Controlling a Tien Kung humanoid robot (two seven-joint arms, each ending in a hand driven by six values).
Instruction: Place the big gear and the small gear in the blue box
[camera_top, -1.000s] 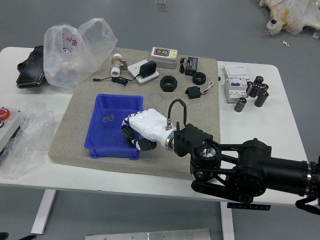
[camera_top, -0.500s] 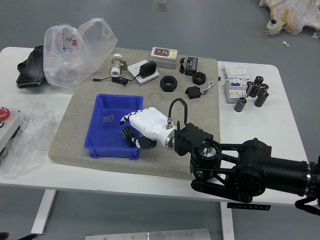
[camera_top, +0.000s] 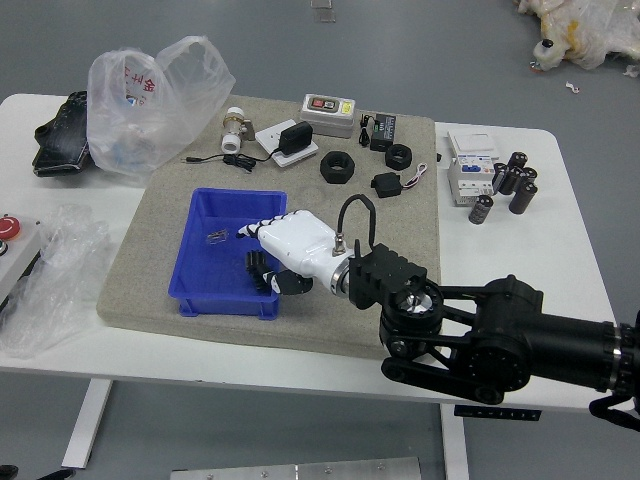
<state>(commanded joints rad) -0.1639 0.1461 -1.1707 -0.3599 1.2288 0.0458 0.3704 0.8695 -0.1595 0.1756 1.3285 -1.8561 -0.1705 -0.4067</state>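
Head view: my right hand (camera_top: 303, 245) hangs over the blue box's (camera_top: 205, 270) right side.
It's open, near a black piece (camera_top: 257, 268) inside.

lab: grey floor, cluttered white table (camera_top: 538, 310)

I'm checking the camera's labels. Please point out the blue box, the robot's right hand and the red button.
Blue box (camera_top: 205, 272): head view, on its bare inside floor.
Right hand (camera_top: 297, 246): head view, on its white back.
Red button (camera_top: 8, 228): head view, on its round top.
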